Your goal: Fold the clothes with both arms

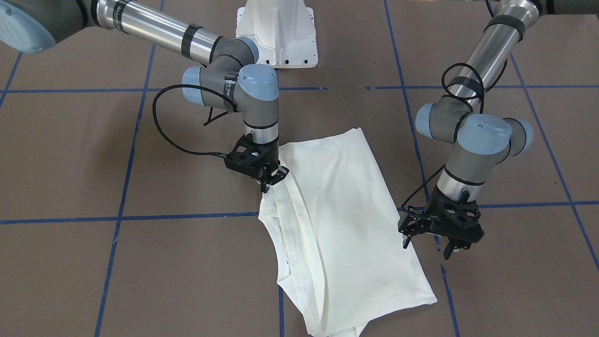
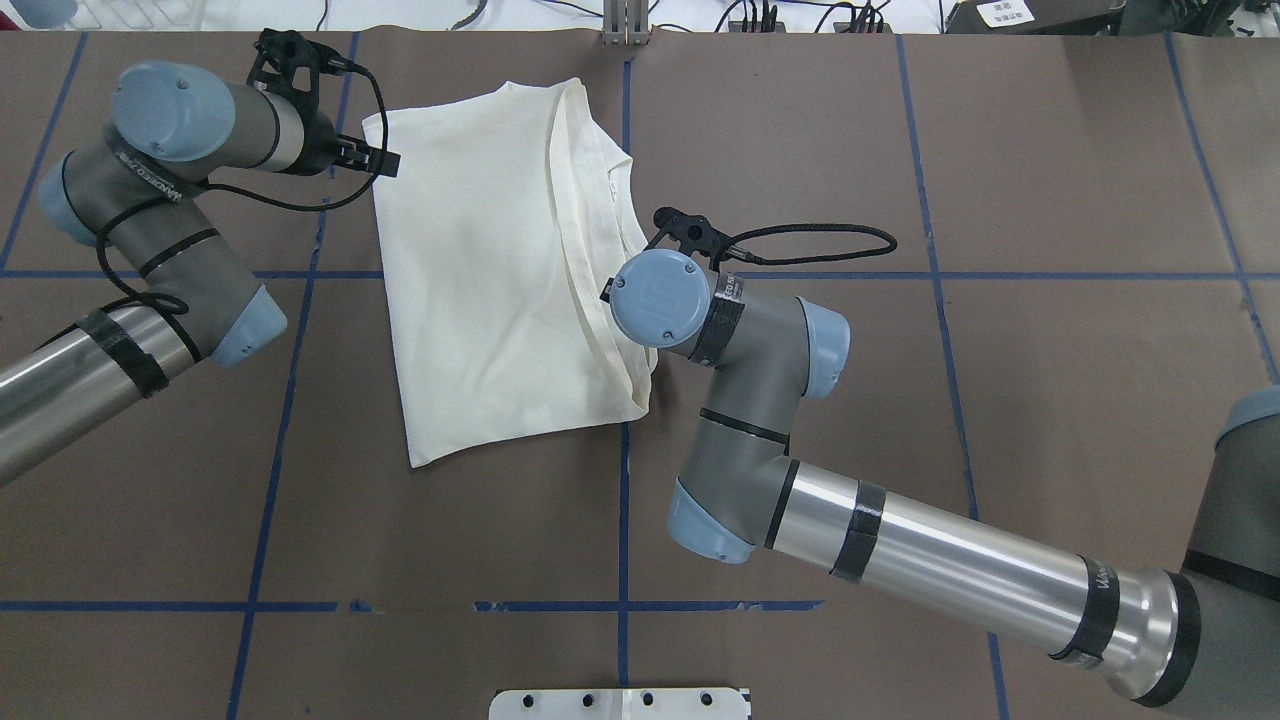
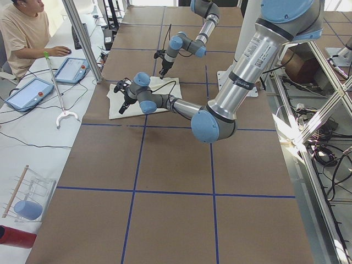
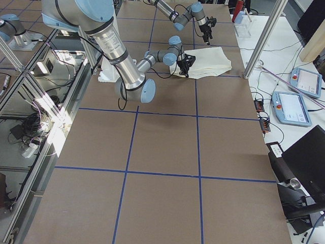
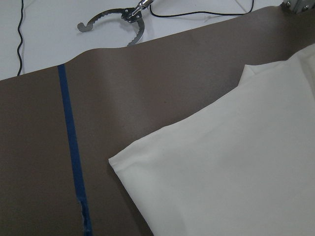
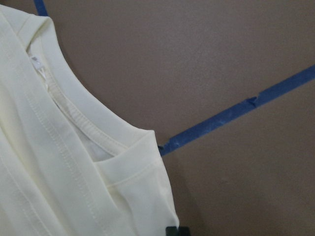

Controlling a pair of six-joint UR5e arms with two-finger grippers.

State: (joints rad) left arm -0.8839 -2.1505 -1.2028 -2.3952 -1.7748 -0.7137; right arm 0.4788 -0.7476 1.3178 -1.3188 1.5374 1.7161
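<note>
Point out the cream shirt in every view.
Front-facing: shirt at centre, reaching the bottom edge.
Overhead: upper middle, left of centre.
Exterior left: small, upper left, partly behind the near arm.
Exterior right: small, top, right of centre.
Left wrist: lower right.
Right wrist: left side, collar showing.
Shared landmark: the blue tape line passing under the shirt.

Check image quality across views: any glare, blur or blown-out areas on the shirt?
Front-facing: even light, the T-shirt near-white with faint folds. Overhead: bright highlight on the right arm's silver tube. Side views: glare patch beside the table; shirt small. Right wrist: collar stitching sharp. Left wrist: slightly soft, no glare.
</note>
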